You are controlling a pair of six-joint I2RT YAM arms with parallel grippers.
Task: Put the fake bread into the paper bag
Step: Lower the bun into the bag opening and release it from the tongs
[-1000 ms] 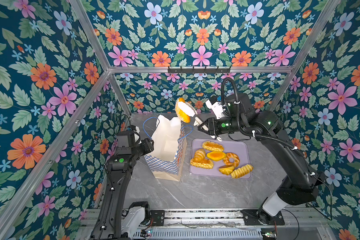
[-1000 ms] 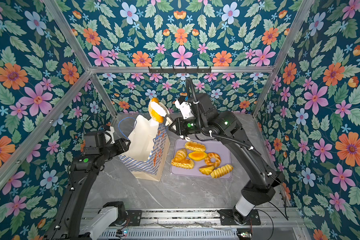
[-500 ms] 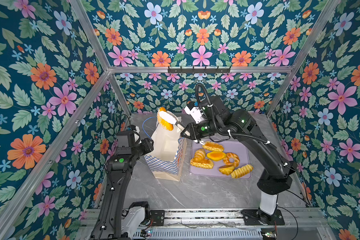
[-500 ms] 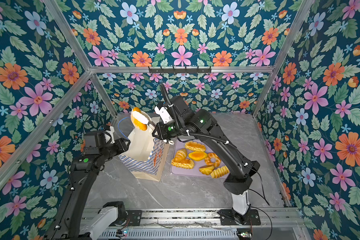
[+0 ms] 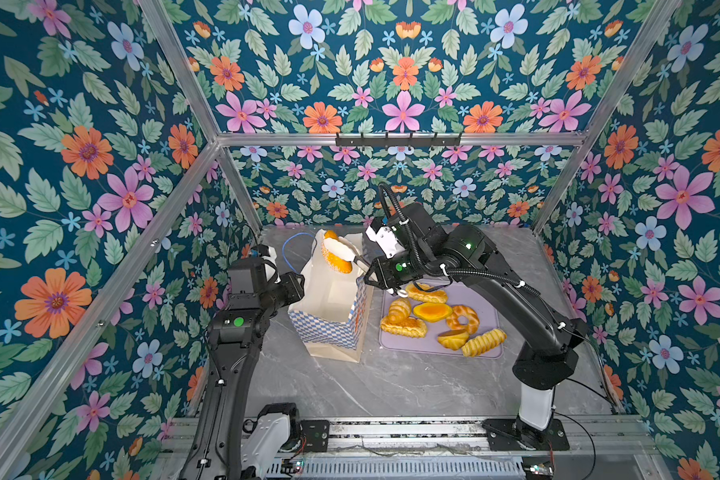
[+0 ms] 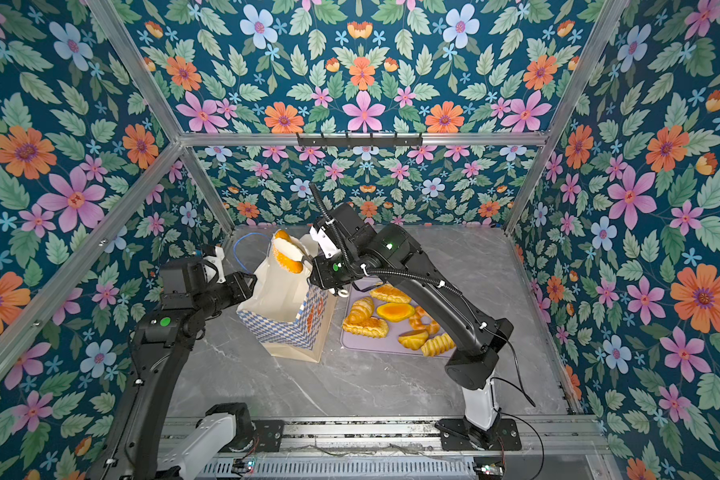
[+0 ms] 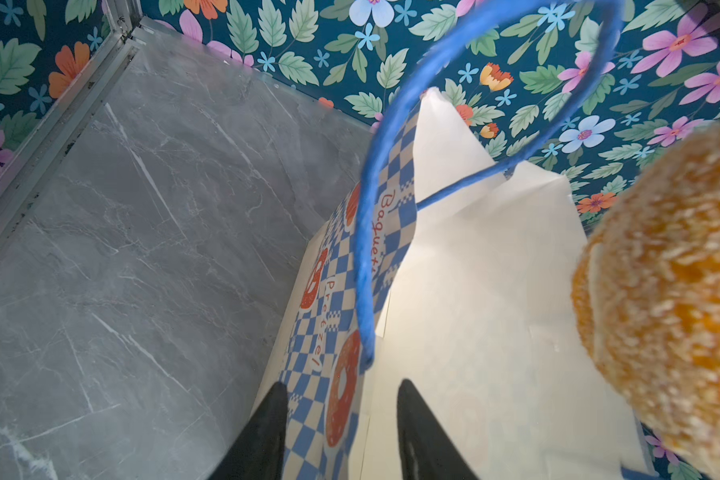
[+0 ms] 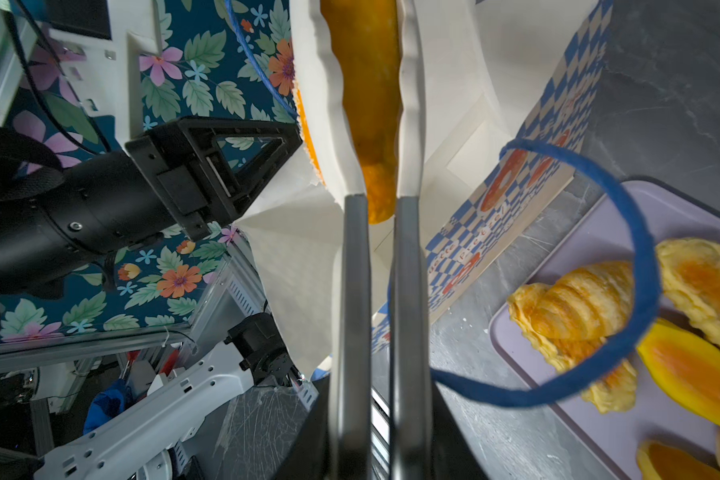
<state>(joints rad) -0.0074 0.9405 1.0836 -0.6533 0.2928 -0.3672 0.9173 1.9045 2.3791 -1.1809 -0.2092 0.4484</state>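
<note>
In a top view the right gripper [image 5: 341, 251], clamped on the sesame bun [image 5: 338, 265], hangs over the paper bag [image 5: 323, 332] near its far rim and should centre on the mouth before release. The left wrist view shows the left gripper [image 7: 341, 432] astride the bag's wall, jaws apart, a blue handle [image 7: 362, 257] looping above. In the right wrist view a second handle [image 8: 647, 266] arcs beside the fingers [image 8: 408, 291], a likely snag.
</note>
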